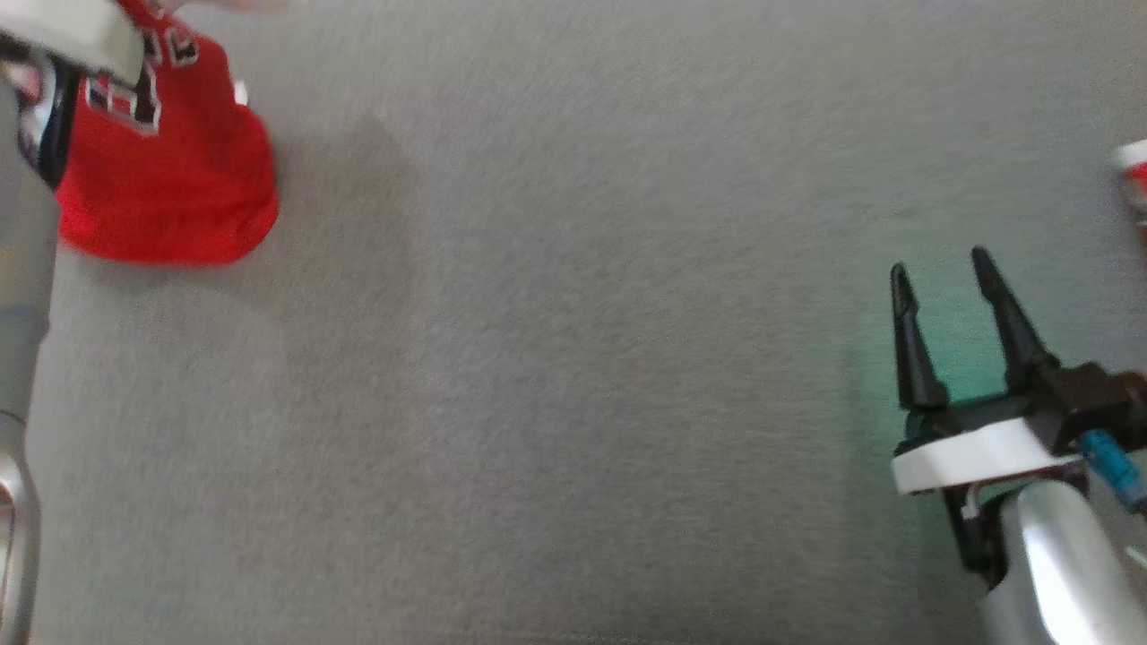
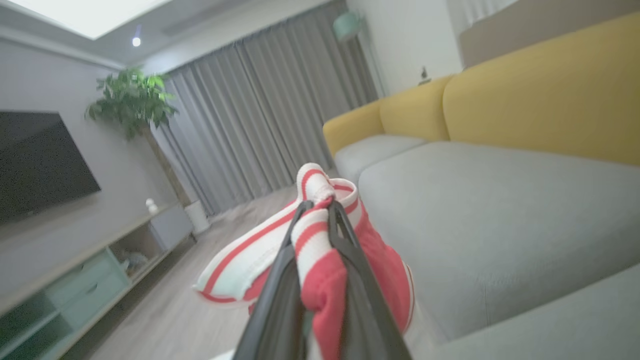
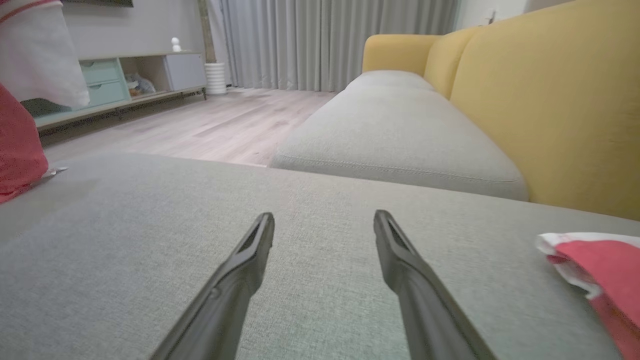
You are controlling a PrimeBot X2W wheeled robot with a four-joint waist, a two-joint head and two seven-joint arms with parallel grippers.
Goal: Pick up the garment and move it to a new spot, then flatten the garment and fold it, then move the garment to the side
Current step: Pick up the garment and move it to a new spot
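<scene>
The garment (image 1: 179,179) is a red jersey with white trim and black-and-white lettering, bunched at the upper left of the head view and hanging off the grey cushion (image 1: 573,358). In the left wrist view my left gripper (image 2: 320,205) is shut on a fold of the garment (image 2: 385,270), whose red and white striped edge sticks out past the fingertips. My right gripper (image 1: 939,262) stands open at the lower right, low over the cushion with nothing between its fingers (image 3: 240,270). The hanging garment (image 3: 17,150) also shows at the left edge of the right wrist view.
Another piece of red and white cloth (image 3: 595,260) lies on the cushion to the right of my right gripper, at the head view's right edge (image 1: 1131,170). A yellow sofa back (image 3: 550,100) stands beyond. Wooden floor (image 3: 225,120) and a low TV cabinet (image 2: 75,280) lie off the cushion's edge.
</scene>
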